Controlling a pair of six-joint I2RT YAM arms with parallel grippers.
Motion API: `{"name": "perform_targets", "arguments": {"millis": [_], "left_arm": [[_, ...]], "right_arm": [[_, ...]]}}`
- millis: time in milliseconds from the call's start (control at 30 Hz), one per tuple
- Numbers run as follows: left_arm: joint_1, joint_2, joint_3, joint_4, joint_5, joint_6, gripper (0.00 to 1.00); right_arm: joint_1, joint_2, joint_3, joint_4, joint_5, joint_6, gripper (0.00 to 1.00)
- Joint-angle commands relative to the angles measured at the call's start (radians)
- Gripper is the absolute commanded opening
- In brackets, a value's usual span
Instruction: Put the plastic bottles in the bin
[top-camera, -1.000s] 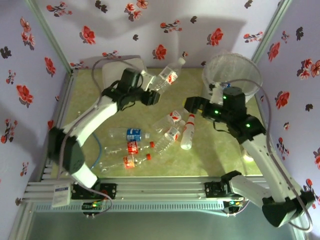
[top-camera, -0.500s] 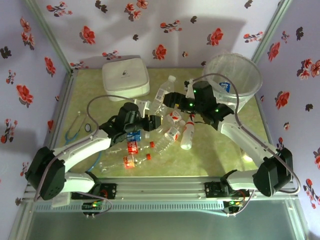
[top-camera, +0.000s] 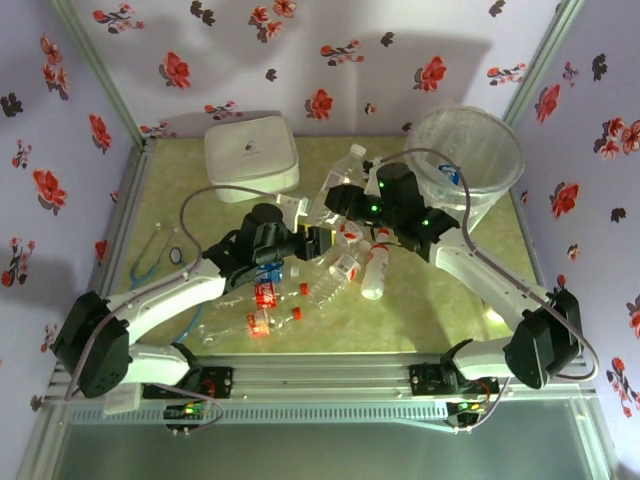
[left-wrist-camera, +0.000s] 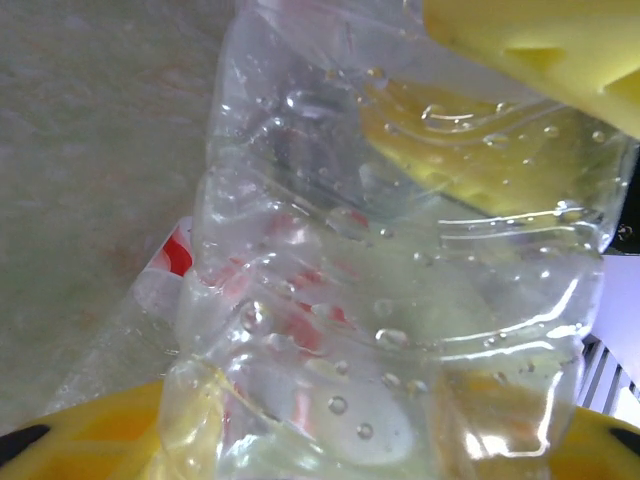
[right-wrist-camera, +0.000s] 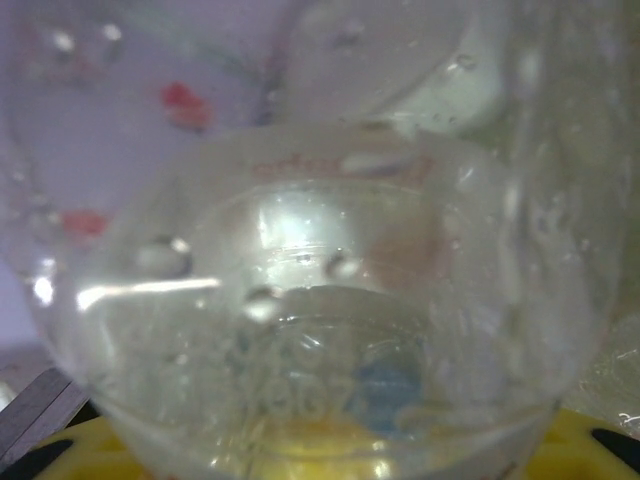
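Noted left gripper (top-camera: 308, 240) about half open, pinching clear dented bottle (left-wrist-camera: 400, 300) with red label, among loose bottles (top-camera: 262, 296). Noted right gripper (top-camera: 338, 198) around clear white-capped bottle (top-camera: 347, 165), left of translucent bin (top-camera: 500, 140); firmness of hold not discernible.

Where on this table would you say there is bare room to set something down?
The near-right mat, between the white-capped bottle and the right arm, is bare. The left side, in front of the white box, is mostly free bar a blue cable. The centre is crowded with plastic bottles.
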Motion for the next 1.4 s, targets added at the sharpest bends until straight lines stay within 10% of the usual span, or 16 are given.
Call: {"name": "perform_targets", "arguments": {"millis": [0,300,633,933,1367], "left_arm": [[-0.017,-0.056,-0.003,0.040,0.013,0.038,0.44],[-0.021,-0.116,-0.030,0.039,0.008,0.061,1.00],[-0.021,-0.121,-0.046,-0.022,-0.042,0.085,1.00],[-0.026,-0.121,-0.048,-0.140,-0.133,0.132,1.00],[-0.030,-0.085,-0.054,-0.080,-0.102,0.109,1.00]], "right_arm": [[-0.003,-0.023,0.013,0.020,0.057,0.035,0.45],[-0.023,-0.066,0.256,-0.306,0.212,-0.253,0.43],[-0.172,-0.028,0.730,-0.780,0.745,-0.654,0.35],[-0.480,0.218,0.963,-0.897,0.749,-0.755,0.30],[-0.565,0.571,1.144,-0.980,0.665,-0.710,0.26]]}}
